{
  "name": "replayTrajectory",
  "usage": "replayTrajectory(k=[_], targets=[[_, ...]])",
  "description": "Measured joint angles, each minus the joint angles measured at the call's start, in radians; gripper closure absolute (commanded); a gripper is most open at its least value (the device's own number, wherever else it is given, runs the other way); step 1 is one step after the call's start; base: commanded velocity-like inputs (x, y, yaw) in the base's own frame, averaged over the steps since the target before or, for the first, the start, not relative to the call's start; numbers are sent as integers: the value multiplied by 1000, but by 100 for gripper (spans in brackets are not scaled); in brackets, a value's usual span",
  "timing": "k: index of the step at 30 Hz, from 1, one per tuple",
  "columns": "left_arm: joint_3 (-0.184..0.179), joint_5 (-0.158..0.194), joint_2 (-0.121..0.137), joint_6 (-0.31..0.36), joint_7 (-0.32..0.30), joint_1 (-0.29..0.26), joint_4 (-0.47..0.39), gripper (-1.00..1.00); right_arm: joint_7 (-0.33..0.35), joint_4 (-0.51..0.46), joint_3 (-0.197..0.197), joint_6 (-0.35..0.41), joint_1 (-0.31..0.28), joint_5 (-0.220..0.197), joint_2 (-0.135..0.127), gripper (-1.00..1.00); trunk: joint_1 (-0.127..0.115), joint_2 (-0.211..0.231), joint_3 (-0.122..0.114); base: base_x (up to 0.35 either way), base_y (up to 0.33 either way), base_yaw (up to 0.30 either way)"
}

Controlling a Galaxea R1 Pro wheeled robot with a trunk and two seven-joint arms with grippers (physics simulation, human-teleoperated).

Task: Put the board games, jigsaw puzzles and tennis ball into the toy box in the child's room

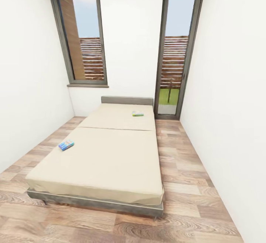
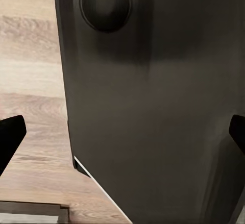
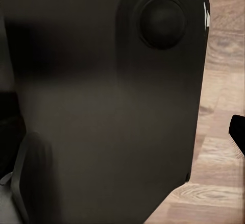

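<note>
The head view looks down on the bed [image 1: 107,158], which fills the middle of the narrow child's room [image 1: 133,62]. Its beige mattress lies on a grey frame, with the low headboard [image 1: 127,100] against the far wall. Two board games lie on the mattress, well apart. The mostly blue one [image 1: 66,145] rests near the left edge, about halfway along the bed. The green-edged one [image 1: 137,113] lies near the headboard, toward the right side. Nothing covers either box.

Wood plank floor [image 1: 184,154] runs along both sides of the bed; the strip on the right is wider. Behind the bed stand a tall window [image 1: 82,36] and a glass door [image 1: 177,51].

In the left wrist view, dark fingertips [image 2: 10,137] of the left claw appear at the picture's edges, spread wide apart, with a dark robot body panel [image 2: 153,112] between them. In the right wrist view one tip [image 3: 237,132] shows beside a similar panel [image 3: 102,112]; I cannot tell the state of the right claw.
</note>
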State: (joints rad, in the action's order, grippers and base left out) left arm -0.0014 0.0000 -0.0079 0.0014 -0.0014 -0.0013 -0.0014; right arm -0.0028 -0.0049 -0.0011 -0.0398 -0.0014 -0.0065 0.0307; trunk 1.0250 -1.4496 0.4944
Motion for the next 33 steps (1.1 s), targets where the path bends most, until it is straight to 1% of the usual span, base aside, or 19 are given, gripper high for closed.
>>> replayTrajectory(k=[33], targets=[[0,0,0,0,0,0,0,-100,0,0,0,-1,0,-2,2,-100,0,0,23,0,0,266]])
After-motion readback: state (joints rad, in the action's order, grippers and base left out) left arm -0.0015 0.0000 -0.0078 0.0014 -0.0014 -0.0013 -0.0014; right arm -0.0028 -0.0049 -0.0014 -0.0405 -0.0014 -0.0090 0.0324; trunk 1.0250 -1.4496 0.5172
